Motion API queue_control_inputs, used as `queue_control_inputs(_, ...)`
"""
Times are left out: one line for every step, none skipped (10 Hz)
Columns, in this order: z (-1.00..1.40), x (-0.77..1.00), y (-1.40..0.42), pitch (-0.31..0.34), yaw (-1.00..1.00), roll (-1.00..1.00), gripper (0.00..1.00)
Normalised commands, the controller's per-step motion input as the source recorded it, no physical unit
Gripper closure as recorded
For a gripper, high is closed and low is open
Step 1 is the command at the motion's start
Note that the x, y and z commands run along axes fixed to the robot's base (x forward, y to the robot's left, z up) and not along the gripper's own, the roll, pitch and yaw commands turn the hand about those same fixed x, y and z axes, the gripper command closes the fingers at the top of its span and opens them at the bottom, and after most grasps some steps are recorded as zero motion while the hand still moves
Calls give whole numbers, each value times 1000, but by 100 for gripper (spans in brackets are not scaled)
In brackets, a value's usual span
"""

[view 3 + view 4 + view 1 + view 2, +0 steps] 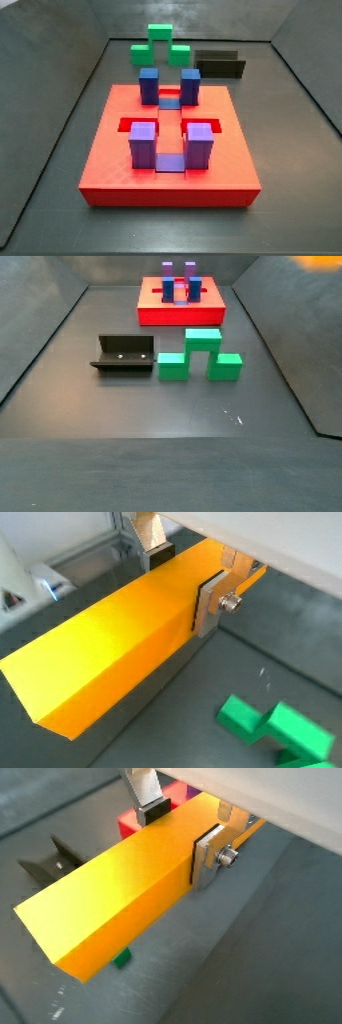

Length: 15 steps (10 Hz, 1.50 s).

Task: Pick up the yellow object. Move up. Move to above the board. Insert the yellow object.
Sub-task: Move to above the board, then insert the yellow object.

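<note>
tool [183,582] clamps yellow object [114,642], seemingly well above floor.

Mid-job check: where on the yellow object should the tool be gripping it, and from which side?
As it is held now: the tool clamps the yellow object across its two long flat side faces, near the middle, coming in from above. The bar's parallel flat sides suit the flat finger pads. A grip near the middle should balance it well, since its length overhangs on both sides.

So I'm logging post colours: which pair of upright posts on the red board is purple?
The purple posts on the board, the pair farther from the green block; the blue posts stand nearer it. The gripper holds the yellow object.
</note>
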Motion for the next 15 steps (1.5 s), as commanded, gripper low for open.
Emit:
queue_control_inputs(636, 7, -3, 74, -2, -5, 100)
queue_control_inputs(253, 15, -2, 54, 0, -7, 100)
queue_control_inputs(215, 916, -1400, 109, 175, 60, 100)
queue_control_inputs(212, 910, -1400, 112, 174, 63, 100)
queue_control_inputs(188, 962, -1400, 186, 135, 110, 100)
queue_control_inputs(205, 1008, -1400, 171, 52, -12, 100)
queue_control_inputs(216, 985, -1400, 153, 34, 9, 100)
queue_control_inputs(226, 980, -1400, 133, 22, 27, 100)
queue_control_inputs(227, 1031, -1400, 138, 18, 16, 100)
queue_control_inputs(226, 1072, -1400, 151, 12, 26, 100)
queue_control_inputs(94, 416, -478, 172, 12, 85, 100)
queue_control_inputs(61, 250, -252, 160, 14, 99, 100)
queue_control_inputs(-229, -43, -134, 0, -11, 51, 100)
queue_control_inputs(-329, 0, -189, 0, -43, 10, 100)
queue_control_inputs(-509, 234, -300, 0, -17, 4, 100)
